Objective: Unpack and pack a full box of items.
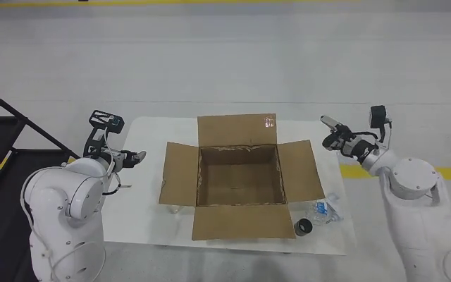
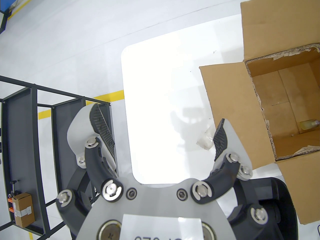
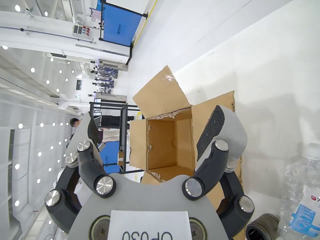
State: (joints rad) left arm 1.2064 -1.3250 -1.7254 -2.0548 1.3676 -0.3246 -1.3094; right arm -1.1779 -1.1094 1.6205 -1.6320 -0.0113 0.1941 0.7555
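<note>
top view, open box point(image 1: 182, 174), bottle point(image 1: 325, 209) beside

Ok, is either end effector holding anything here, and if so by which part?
Nothing is held. The left end effector and the right end effector are both open and empty, one on each side of the box.

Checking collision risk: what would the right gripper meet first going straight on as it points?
Probably the cardboard box, framed between the open fingers of the right gripper; depth is unclear, so it might pass above it.
</note>
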